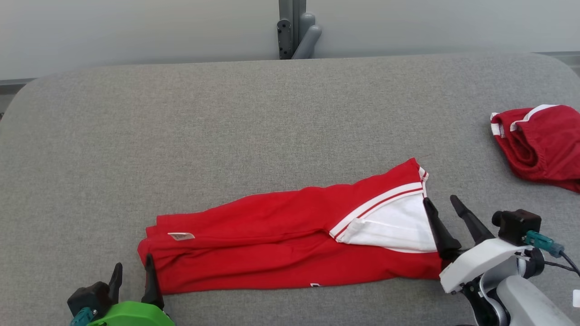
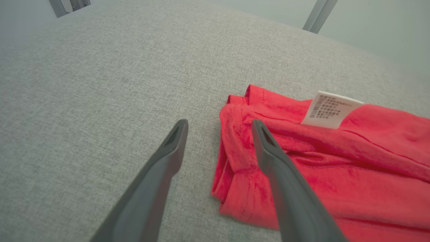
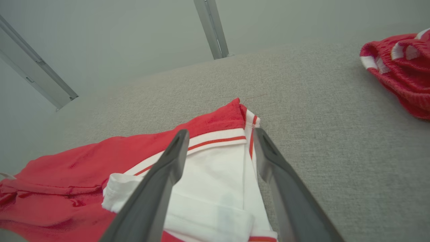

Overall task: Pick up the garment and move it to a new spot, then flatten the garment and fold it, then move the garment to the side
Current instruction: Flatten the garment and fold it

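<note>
Both sets of fingers spread wide, gripping nothing: left gripper (image 1: 133, 267) low over the grey padded surface (image 1: 226, 113), one finger above bare padding, the other above the bunched end of the red garment (image 1: 272, 240); contact there cannot be told. Just beyond that fingertip, a white care label (image 2: 331, 109) on the top fold. The red garment stretches away from this gripper in a long folded strip towards the right gripper (image 1: 440, 201), which straddles the strip's far end, one finger at the outer edge of a white panel (image 3: 215, 174) edged with red-and-white striped trim (image 3: 218, 137), the other over bare padding. Farther out past the right gripper, well apart from the strip, a second red garment (image 1: 543, 145) in a crumpled heap with white bands. Beyond the surface's far edge, a grey metal post (image 1: 292, 27) against a pale wall
</note>
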